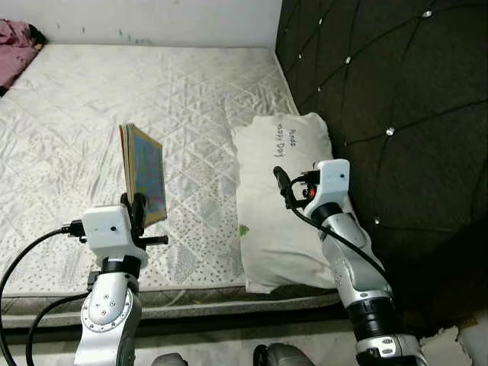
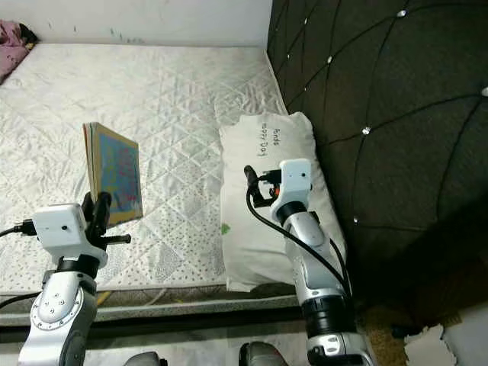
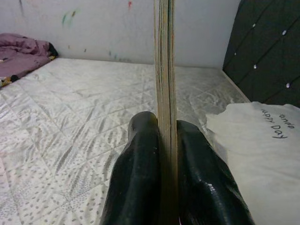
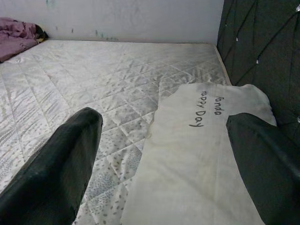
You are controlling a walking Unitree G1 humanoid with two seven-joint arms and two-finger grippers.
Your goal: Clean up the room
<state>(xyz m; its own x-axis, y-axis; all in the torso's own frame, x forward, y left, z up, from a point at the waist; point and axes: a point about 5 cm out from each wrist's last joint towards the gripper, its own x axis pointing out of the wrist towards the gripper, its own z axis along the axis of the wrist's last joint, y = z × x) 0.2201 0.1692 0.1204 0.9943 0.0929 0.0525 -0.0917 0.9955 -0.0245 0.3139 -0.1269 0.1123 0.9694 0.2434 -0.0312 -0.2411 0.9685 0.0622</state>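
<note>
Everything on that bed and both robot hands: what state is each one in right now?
Book: upright, lifted above the mattress, clamped in the left gripper.
Left gripper: fingers shut on the book.
Right gripper: fingers open, holding nothing, over the pillow.
Pillow: lying flat by the headboard.
Mattress: bare.

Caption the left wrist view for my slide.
Left claw shut on an upright book above a quilted mattress.

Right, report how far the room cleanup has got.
In hand: the left gripper is shut on a book, held upright on edge above the mattress. The right gripper hangs open over the white pillow, holding nothing. Left: putting the book away and dealing with the pink cloth at the mattress's far corner.
</note>
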